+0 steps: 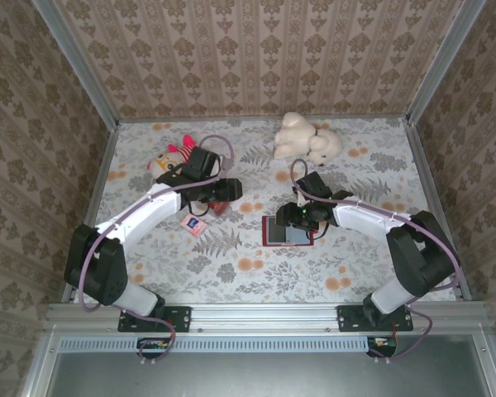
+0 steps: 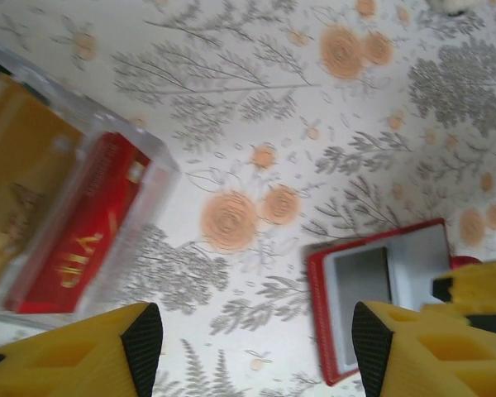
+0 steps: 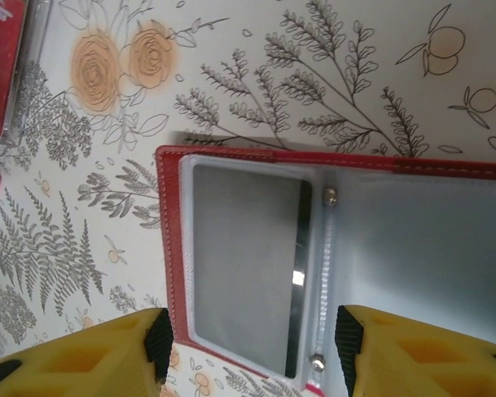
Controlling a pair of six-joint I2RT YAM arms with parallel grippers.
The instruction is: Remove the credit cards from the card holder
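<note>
Red card holder (image 3: 339,265) lies open on your worktop (image 3: 314,66). Right pincer (image 3: 252,339) is spread over it; left pincer (image 2: 256,339) is spread, gripping nothing.

card holder (image 1: 288,233): flat on counter (image 1: 355,265), right of centre
clear box (image 2: 74,223): left of card holder, apart
small card (image 1: 194,224): just before clear box

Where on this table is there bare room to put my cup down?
Widest free patch: the near strip of the table, between its near edge and the card holder. Also bare: the back edge between the pink toy and the white plush, and the far right corner. Crowded: the middle, around card holder, small card and clear box.
</note>
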